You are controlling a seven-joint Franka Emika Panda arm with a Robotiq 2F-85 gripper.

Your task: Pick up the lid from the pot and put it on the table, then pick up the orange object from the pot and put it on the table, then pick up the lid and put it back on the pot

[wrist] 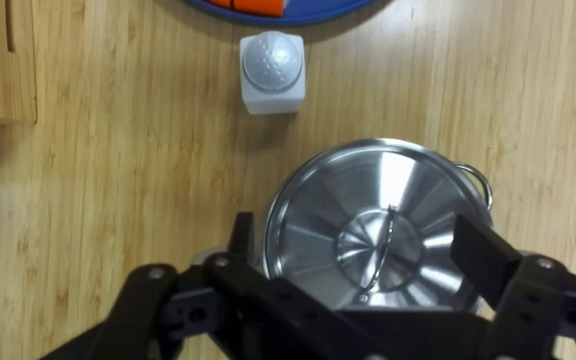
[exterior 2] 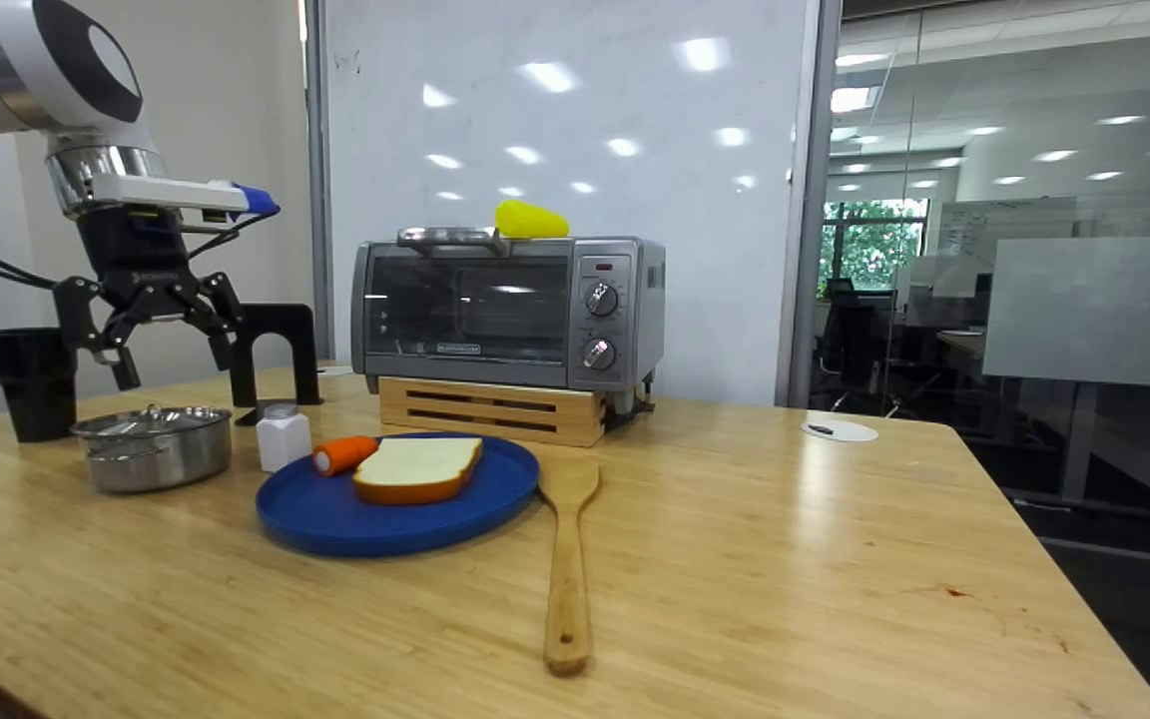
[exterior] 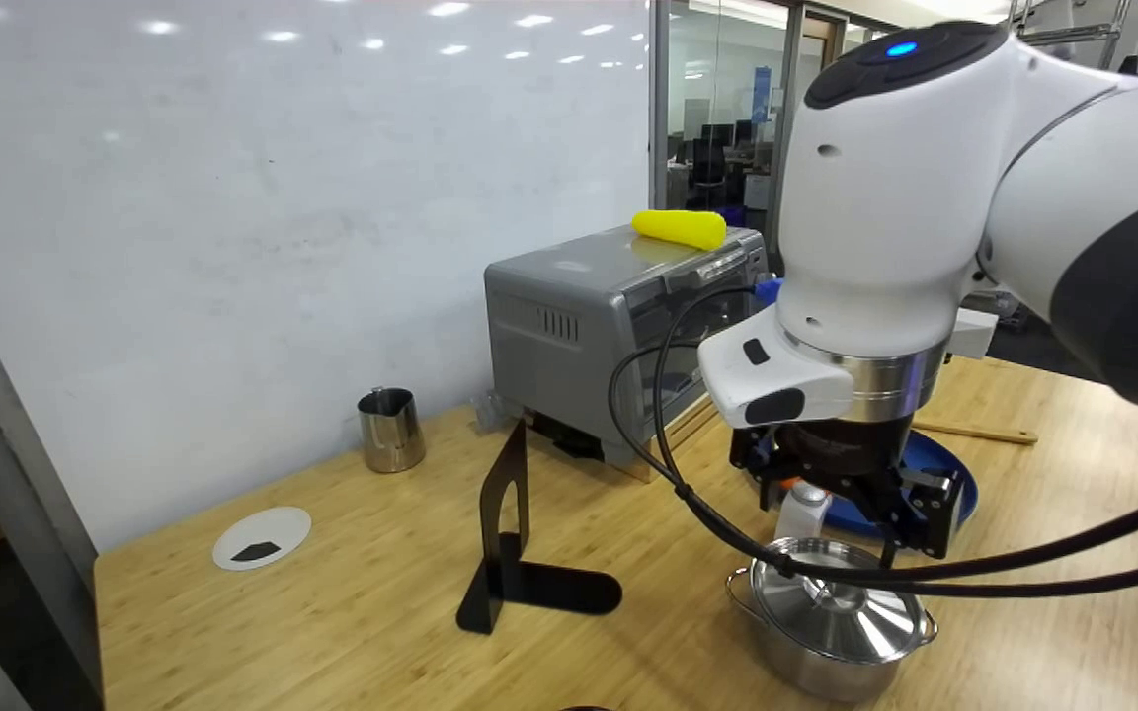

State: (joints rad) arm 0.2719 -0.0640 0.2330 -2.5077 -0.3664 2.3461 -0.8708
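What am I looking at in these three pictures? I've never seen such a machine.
The machine is one robot arm, ending in two jaws. Both exterior views are taken from outside the robot; the wrist view is taken from the arm's own wrist, looking down. On the wooden table stands a steel pot with its lid on; near it are a white shaker and a blue plate carrying bread and an orange carrot-like piece. There are also a wooden spatula and a toaster oven. The jaws hang open above the lid, holding nothing.
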